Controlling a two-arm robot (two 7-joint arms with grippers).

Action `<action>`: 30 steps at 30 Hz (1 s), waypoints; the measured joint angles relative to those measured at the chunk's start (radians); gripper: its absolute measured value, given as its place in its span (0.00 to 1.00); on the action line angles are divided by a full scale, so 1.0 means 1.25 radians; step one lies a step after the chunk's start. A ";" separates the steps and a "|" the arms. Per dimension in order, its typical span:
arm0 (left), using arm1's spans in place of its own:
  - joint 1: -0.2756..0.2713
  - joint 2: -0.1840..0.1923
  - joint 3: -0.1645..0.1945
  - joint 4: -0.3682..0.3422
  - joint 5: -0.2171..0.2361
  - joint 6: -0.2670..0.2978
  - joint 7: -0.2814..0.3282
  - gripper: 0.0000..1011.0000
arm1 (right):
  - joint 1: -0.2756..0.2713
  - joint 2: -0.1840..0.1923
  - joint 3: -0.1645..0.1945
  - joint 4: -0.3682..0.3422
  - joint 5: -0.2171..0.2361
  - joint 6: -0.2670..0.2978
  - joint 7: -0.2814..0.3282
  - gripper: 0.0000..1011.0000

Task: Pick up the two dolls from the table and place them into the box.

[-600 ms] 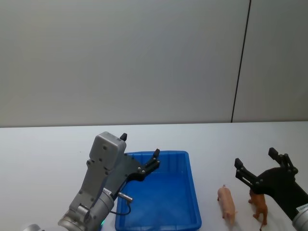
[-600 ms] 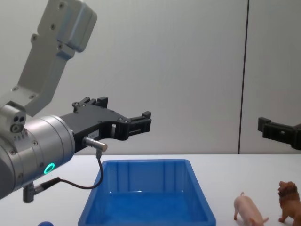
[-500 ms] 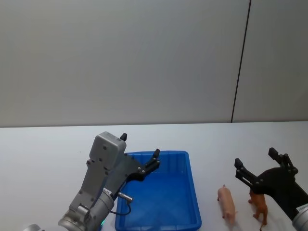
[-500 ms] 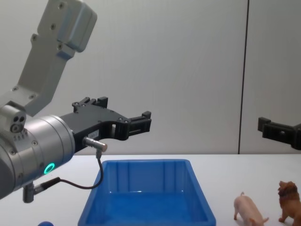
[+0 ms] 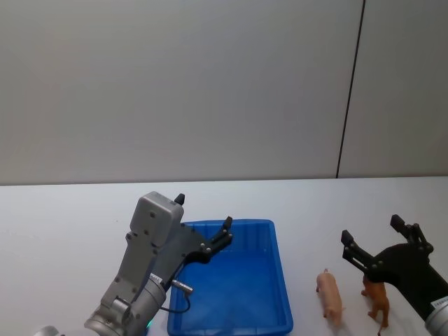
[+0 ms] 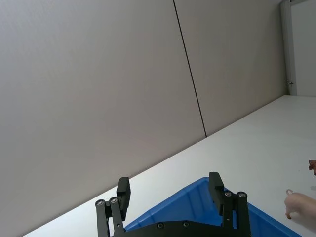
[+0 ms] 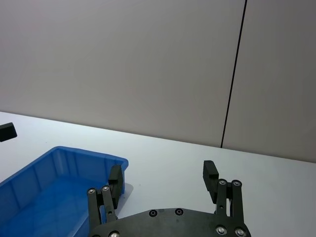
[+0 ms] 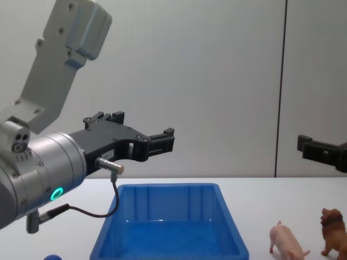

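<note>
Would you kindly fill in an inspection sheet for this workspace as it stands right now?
Surface: white table, flat, no spills seen.
Job's things: pig and lion stand side by side on the table, right of the box, which holds nothing.
Clutter: small blue ball on the table, left of the box.
Grippers: left gripper hangs above the box, jaws open, empty; right gripper hangs above the lion, jaws open, empty.
Cables: black cable loops off the left arm near the box's left rim.
Surroundings: plain grey wall with one dark vertical seam.
</note>
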 joint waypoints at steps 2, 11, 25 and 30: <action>0.000 0.000 0.000 0.000 0.000 0.000 0.000 0.99 | 0.000 0.000 0.000 0.000 0.000 0.000 0.000 0.99; 0.000 0.000 0.000 0.000 0.000 0.000 0.000 0.99 | -0.004 0.012 0.010 0.007 0.013 0.009 0.013 0.99; 0.000 0.000 0.000 0.000 0.000 0.000 0.000 0.99 | -0.038 0.064 0.043 0.031 0.051 0.056 0.047 0.99; 0.000 0.000 0.000 0.000 0.000 0.000 0.000 0.99 | -0.049 0.079 0.050 0.047 0.055 0.076 0.062 0.99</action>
